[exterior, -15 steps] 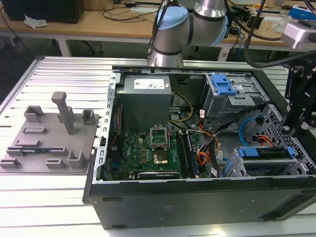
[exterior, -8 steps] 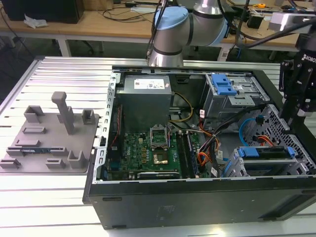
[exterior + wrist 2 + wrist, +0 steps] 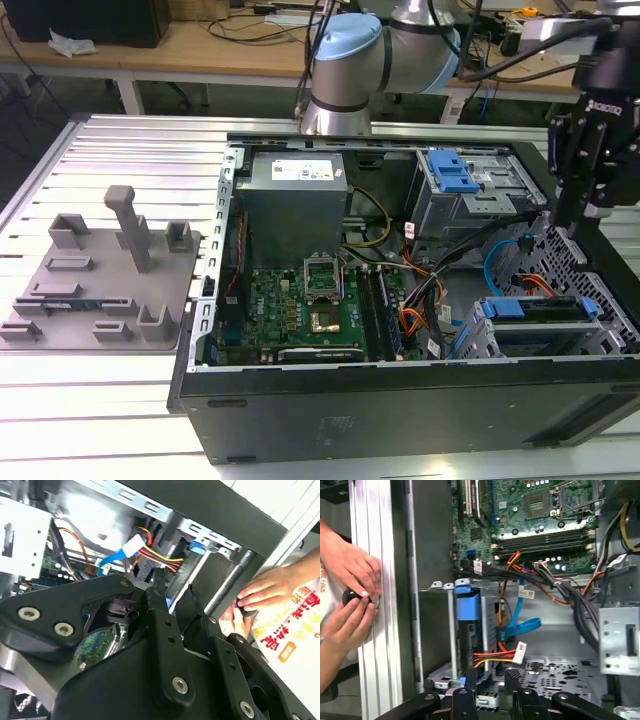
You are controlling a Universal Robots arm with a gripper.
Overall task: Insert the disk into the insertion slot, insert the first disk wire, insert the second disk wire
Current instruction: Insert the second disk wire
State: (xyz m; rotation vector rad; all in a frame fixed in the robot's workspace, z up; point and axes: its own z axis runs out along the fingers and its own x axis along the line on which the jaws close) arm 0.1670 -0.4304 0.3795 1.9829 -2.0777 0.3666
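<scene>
Computer case [image 3: 400,410] lies open on the slatted desk [image 3: 100,400]. At the exterior view's right the insertion slot [image 3: 545,345] already holds the disk [image 3: 505,308], on edge, long axis across that view, plug end seemingly away from the motherboard [image 3: 310,300]. Wire work looks in hand, calling for a fine pinch; fingers [image 3: 468,677] stand apart, empty, near the second disk wire [image 3: 525,626]

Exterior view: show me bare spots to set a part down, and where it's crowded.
Free: the ribbed table on the exterior view's left, beyond the grey fixture tray, and the strip on its near side. Crowded: inside the computer case, where cables bunch beside the insertion slot.
</scene>
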